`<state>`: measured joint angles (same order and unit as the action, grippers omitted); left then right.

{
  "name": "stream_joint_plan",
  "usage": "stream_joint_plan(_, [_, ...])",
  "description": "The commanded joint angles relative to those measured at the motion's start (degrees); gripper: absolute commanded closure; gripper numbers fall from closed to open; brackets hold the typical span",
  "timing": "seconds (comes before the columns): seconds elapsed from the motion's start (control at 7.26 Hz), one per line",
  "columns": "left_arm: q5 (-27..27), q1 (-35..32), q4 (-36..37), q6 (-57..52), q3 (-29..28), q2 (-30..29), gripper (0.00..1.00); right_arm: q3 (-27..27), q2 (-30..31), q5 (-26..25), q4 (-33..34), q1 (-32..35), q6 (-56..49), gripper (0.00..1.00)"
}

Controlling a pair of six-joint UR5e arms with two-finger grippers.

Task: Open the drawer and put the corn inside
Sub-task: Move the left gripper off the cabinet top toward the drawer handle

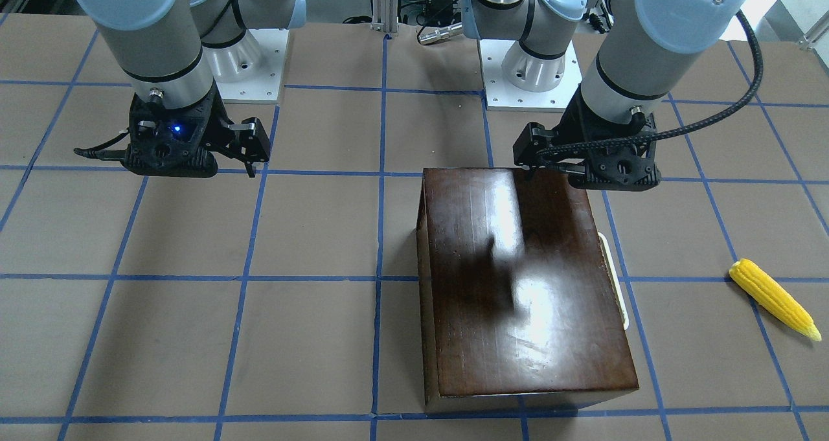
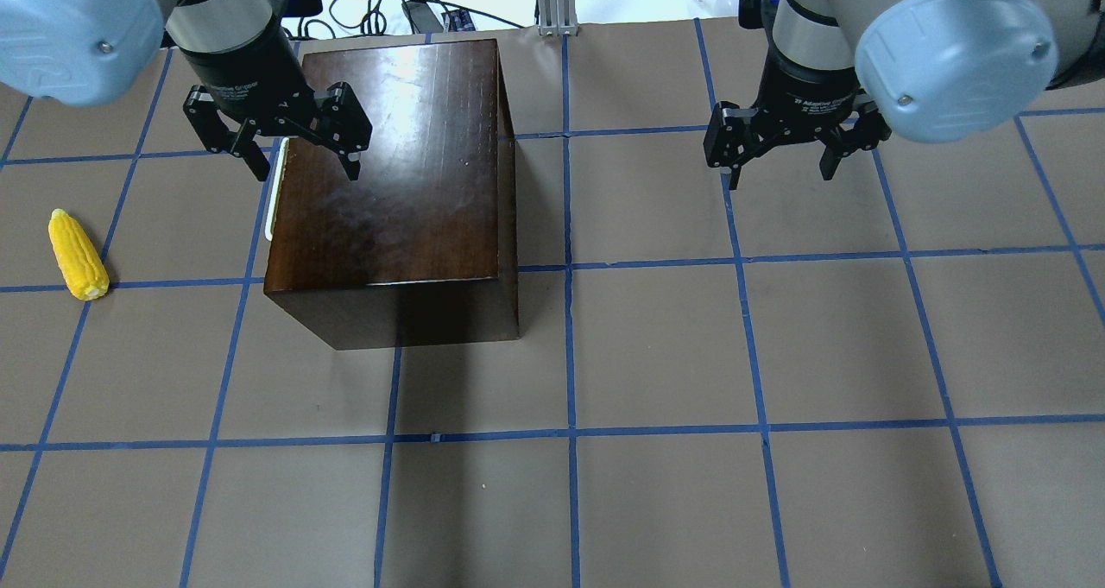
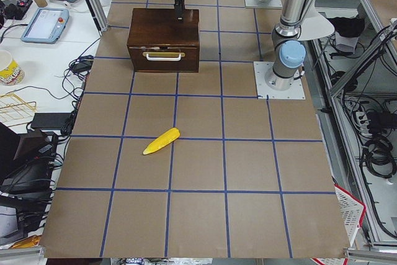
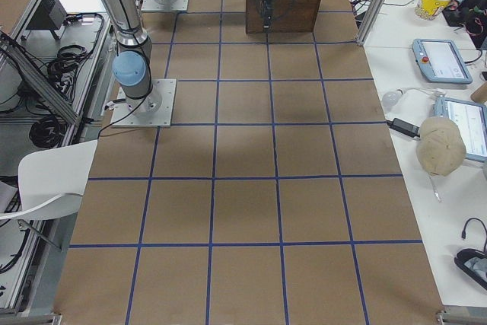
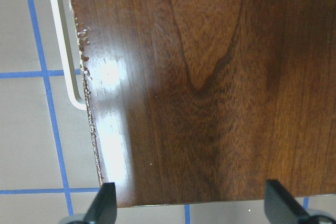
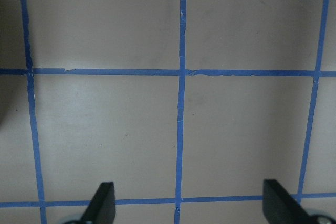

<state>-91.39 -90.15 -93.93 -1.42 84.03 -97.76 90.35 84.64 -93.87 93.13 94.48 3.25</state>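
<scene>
**Drawer [image 3: 186, 57] shut, corn [image 2: 78, 254] untouched: the whole job lies ahead**

Box [image 2: 388, 182] first: the glossy dark-brown case stands on the bench [image 2: 656, 346] with its drawer pushed in. The front panel looks flush, though the one view facing it is distant and I would not swear to a hairline gap. The left gripper [image 2: 306, 172] hangs above the box's top, over the handle-side edge at the end nearer the robot's bases. Its fingers are spread wide and hold nothing. The right gripper [image 2: 781, 176] hangs well apart from the box on the side away from the handle, over bare bench, fingers likewise spread and empty. The corn lies flat on the bench, well apart from the box on its handle side, touching nothing. The cream handle [image 5: 60, 24] runs along the drawer front near the left fingers, and no finger touches it.

By my reading every step remains: take the handle, draw the drawer out, fetch the corn, lay it inside. The left arm looks better placed for both.

The bench is covered in matt brown sheet squared off with blue tape, and the box's top throws back a bright glare. Along the bench's edge opposite the robot's bases stands a white side table with a teach pendant [image 3: 44, 26], a paper cup [image 3: 7, 66] and loose cables. Far from the box, off the bench's robot-side edge, is a white chair [image 4: 46, 180].
</scene>
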Motion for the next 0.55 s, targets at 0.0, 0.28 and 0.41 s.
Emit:
stream_joint_plan(0.0, [-0.2,0.2,0.4,-0.2,-0.2,-0.3,0.0,0.0,0.0,0.0,-0.1,0.0,0.0,0.0])
stream_joint_plan(0.28, [-0.1,0.4,0.4,0.1,-0.3,-0.2,0.0,0.0,0.0,0.0,0.0,0.0,0.0,0.0])
stream_joint_plan(0.41, [0.0,0.4,0.4,-0.1,0.3,0.3,0.0,0.0,0.0,0.0,0.0,0.0,0.0,0.0])
